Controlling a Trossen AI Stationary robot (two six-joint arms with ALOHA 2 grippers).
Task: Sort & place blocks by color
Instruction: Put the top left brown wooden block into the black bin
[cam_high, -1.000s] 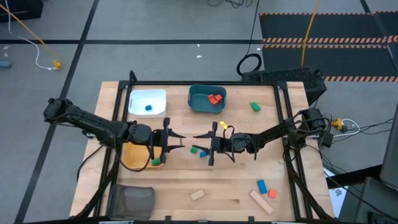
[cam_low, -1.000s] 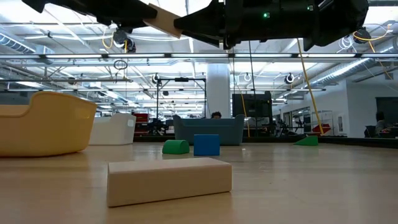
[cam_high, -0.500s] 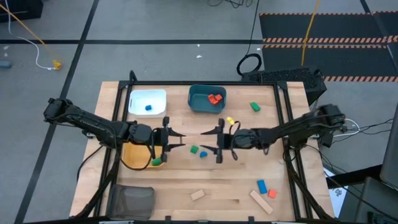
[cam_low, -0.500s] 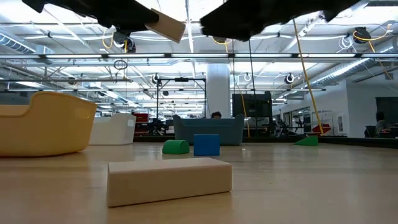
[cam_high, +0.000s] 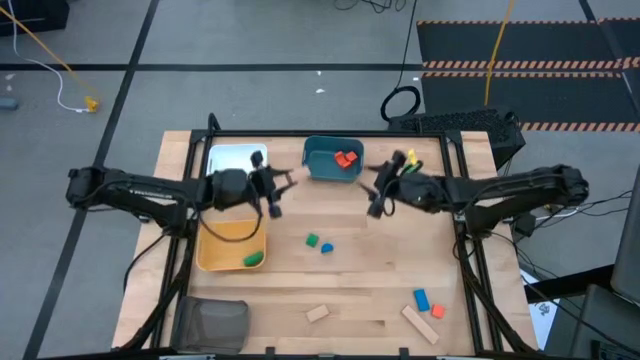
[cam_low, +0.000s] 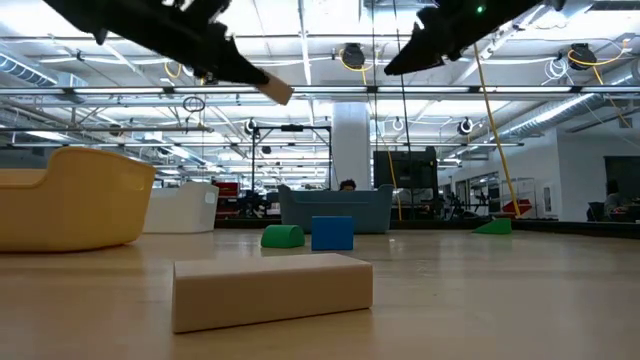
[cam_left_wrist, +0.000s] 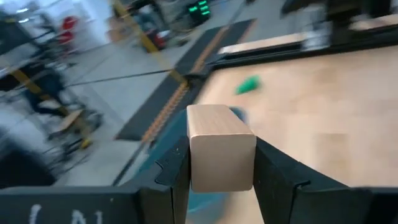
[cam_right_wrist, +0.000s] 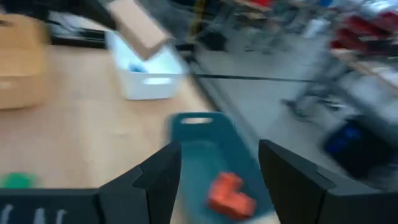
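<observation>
- The left pincer (cam_high: 283, 182) hangs above the desk (cam_high: 400, 270), between the white tray (cam_high: 222, 157) and the teal tray (cam_high: 318, 168), with the yellow tray (cam_high: 215, 252) just below its arm in the high view.
- It is clamped on a plain tan block (cam_left_wrist: 220, 147); the left wrist view shows the block squeezed between both dark fingers (cam_left_wrist: 277, 177), and the low view shows the block's end (cam_low: 277, 93) jutting out high over the desk.
- The right pincer (cam_high: 377, 185) hovers just right of the teal tray, its fingers spread wide with nothing between them, as the right wrist view shows (cam_right_wrist: 219, 163).
- Red blocks (cam_high: 346, 158) lie in the teal tray; the right wrist view shows one there (cam_right_wrist: 231, 194).
- A blue block (cam_right_wrist: 134, 67) lies in the white tray, and a green block (cam_high: 252, 259) sits in the yellow tray.
- On the bare desk near the middle, a green block (cam_high: 312, 240) and a blue block (cam_high: 327, 247) lie just beside each other.
- A second tan block (cam_high: 317, 313) lies near the front edge; it is the closest thing in the low view (cam_low: 272, 288).
- At the front right corner, a blue block (cam_high: 421, 298), an orange block (cam_high: 438, 312) and a long tan block (cam_high: 420, 324) lie close together.
- A dark mesh tray (cam_high: 212, 324) sits at the front left corner.
</observation>
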